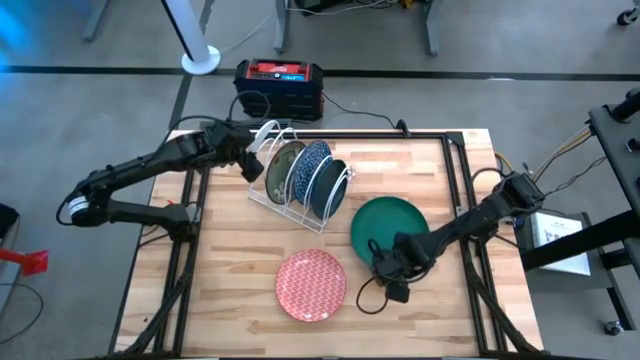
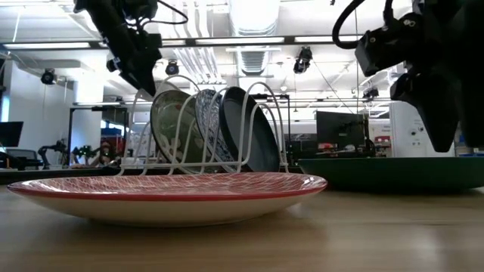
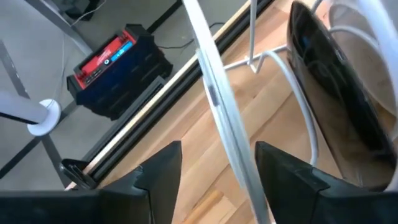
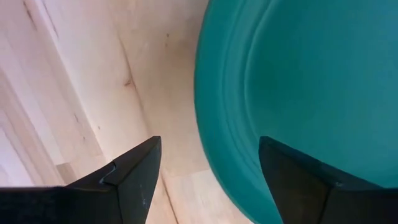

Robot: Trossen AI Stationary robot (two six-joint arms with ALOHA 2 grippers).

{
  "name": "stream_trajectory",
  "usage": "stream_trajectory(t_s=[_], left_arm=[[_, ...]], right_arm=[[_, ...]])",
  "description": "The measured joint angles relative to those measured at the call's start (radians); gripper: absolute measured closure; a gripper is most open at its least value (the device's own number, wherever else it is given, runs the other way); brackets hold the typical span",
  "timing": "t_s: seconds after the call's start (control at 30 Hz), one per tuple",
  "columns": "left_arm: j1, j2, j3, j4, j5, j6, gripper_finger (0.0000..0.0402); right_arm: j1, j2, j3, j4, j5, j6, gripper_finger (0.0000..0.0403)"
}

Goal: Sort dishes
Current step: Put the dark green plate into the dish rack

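- Dishes: five round dinner plates of like size, three upright in the white wire rack [image 1: 296, 186] at the far middle of the table [image 1: 230, 280], two flat on the wood nearer the front.
- Greyish-brown plate [image 1: 284, 163] stands in the rack's left slot, glossy, with a darker rim.
- Dark blue speckled plate [image 1: 313, 167] stands beside it; a second dark blue plate [image 1: 332, 187] leans at the right end, plain dark back showing in the low view.
- Red-pink patterned plate [image 1: 311, 285] lies flat, front centre, fine white pattern over the whole face, shallow raised rim.
- Dark green plate [image 1: 391, 227] lies flat to the right of the rack, plain, glossy, with a stepped rim.
- Left gripper [image 1: 251, 160] sits at the rack's left end; jaws parted either side of a white rack wire, whether touching I cannot tell.
- Right gripper [image 4: 208, 163] hangs low over the green plate's near-left edge, jaws wide, one finger over plate, one over bare wood, nothing held.
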Motion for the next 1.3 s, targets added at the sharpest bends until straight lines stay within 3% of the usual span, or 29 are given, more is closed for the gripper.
stream_trajectory(t_s=[0.23,0.5,0.77,0.97,1.3], left_arm=[[0.000,-0.004,-0.008,-0.001,0.014,-0.011,0.0236],[-0.002,-0.004,-0.009,-0.006,0.131,-0.030,0.0247],[-0.019,-0.003,-0.014,-0.078,0.148,-0.068,0.0247],[-0.033,-0.004,-0.032,-0.065,0.144,-0.074,0.0247],[-0.034,-0.030,-0.035,-0.039,0.123,-0.048,0.0247]], right_arm=[[0.040,0.000,0.000,0.007,0.044,0.013,0.0162],[0.061,0.000,-0.004,0.018,0.160,0.026,0.0198],[0.061,0.000,-0.076,0.152,0.165,0.021,0.0215],[0.060,0.001,-0.113,0.158,0.165,0.019,0.0231],[0.060,0.001,-0.138,0.181,0.182,0.015,0.0328]])
